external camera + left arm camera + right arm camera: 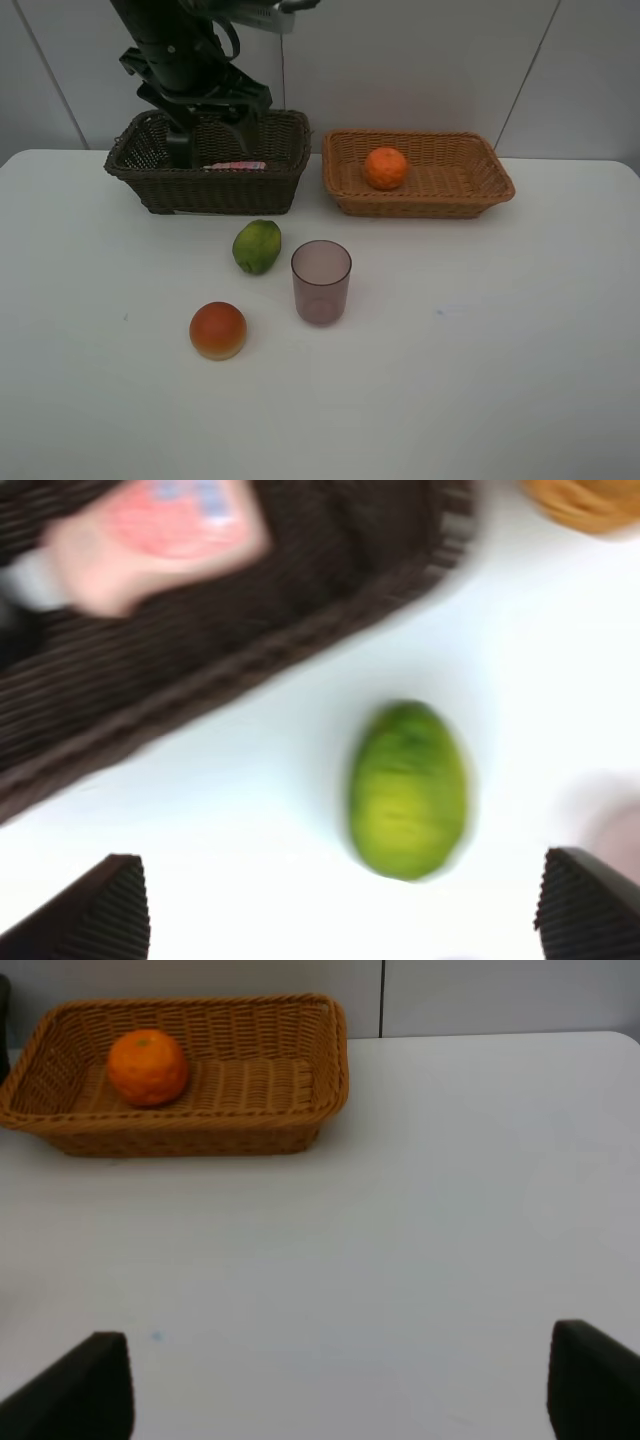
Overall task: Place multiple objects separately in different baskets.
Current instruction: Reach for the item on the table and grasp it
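Note:
The dark brown basket (210, 185) stands at the back left with the small pink bottle (236, 165) lying in it. My left gripper (212, 135) hangs open and empty over this basket. The left wrist view, blurred, shows the pink bottle (150, 535), the dark basket's wall (230, 670) and the green round fruit (408, 790) between the open fingertips (110, 910). The tan basket (420, 195) holds the orange (385, 168). The green fruit (257, 246), the purple cup (321, 281) and the peach-like fruit (217, 330) sit on the table. My right gripper (340, 1385) is open and empty. The dark green pump bottle is only partly visible.
The white table (480, 350) runs to a white panelled wall behind the baskets. The right wrist view shows the tan basket (200, 1125) with the orange (148, 1066) and bare table in front of it. The cup (620, 830) is a blur in the left wrist view.

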`<state>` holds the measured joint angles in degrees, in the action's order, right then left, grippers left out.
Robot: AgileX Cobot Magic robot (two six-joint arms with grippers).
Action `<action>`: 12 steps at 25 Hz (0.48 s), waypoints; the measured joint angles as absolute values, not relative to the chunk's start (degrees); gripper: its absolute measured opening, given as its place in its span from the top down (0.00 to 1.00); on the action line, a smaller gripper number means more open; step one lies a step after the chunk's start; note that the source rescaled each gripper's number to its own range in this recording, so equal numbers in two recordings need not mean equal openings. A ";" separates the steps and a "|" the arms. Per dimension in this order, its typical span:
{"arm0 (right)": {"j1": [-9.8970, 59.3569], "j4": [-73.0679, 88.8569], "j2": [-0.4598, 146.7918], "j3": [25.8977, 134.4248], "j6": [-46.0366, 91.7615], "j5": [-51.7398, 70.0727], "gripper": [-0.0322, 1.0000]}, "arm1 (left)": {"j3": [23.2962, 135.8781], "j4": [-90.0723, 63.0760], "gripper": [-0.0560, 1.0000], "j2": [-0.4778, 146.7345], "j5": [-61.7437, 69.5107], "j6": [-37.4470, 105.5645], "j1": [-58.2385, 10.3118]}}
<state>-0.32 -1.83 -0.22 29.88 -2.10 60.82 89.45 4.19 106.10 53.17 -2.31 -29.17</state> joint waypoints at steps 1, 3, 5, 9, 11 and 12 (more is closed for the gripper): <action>-0.32 -1.83 -0.22 29.88 -2.10 60.82 0.20 | 89.45 3.17 0.00 106.10 53.41 -0.83 -30.57; -0.32 -1.83 -0.22 29.88 -2.10 60.82 0.20 | 89.45 1.05 0.00 106.10 54.22 2.99 -33.08; -0.32 -1.83 -0.22 29.88 -2.10 60.82 0.20 | 89.45 -1.14 0.00 106.37 54.88 7.08 -35.68; -0.32 -1.83 -0.22 29.88 -2.10 60.82 0.20 | 89.53 -3.19 0.00 108.57 55.18 12.98 -39.64; -0.32 -1.83 -0.22 29.88 -2.10 60.82 0.20 | 89.57 -3.23 0.00 109.95 55.25 15.21 -41.46; -0.32 -1.83 -0.22 29.88 -2.10 60.82 0.20 | 89.57 -3.25 0.00 110.68 55.36 16.20 -42.25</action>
